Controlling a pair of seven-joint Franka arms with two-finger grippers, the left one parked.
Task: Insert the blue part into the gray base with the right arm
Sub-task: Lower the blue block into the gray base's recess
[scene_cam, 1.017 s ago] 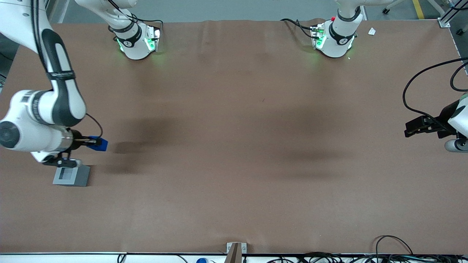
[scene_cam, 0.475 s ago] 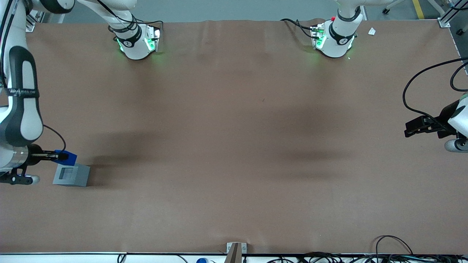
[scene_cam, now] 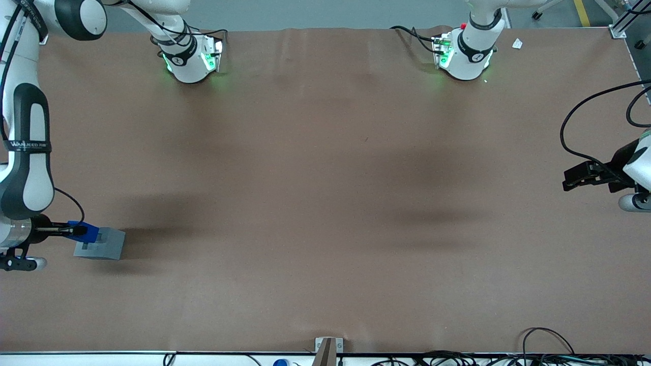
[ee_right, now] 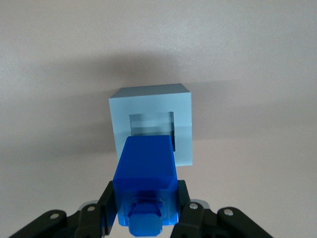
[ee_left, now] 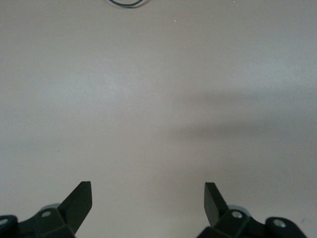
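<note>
The gray base rests on the brown table at the working arm's end, its square socket facing up. My right gripper is shut on the blue part, with one black finger pressed on each side of it. The blue part hangs just above the base, over part of the socket, and its narrower stub points back toward the wrist camera. Whether the part touches the base I cannot tell.
The brown table stretches wide toward the parked arm's end. Both arm bases glow green at the table's edge farthest from the front camera. Cables lie along the nearest edge.
My gripper carried the blue part toward the working arm's end and nearer the front camera, from beside the gray base to directly above its socket. The base stayed put.
</note>
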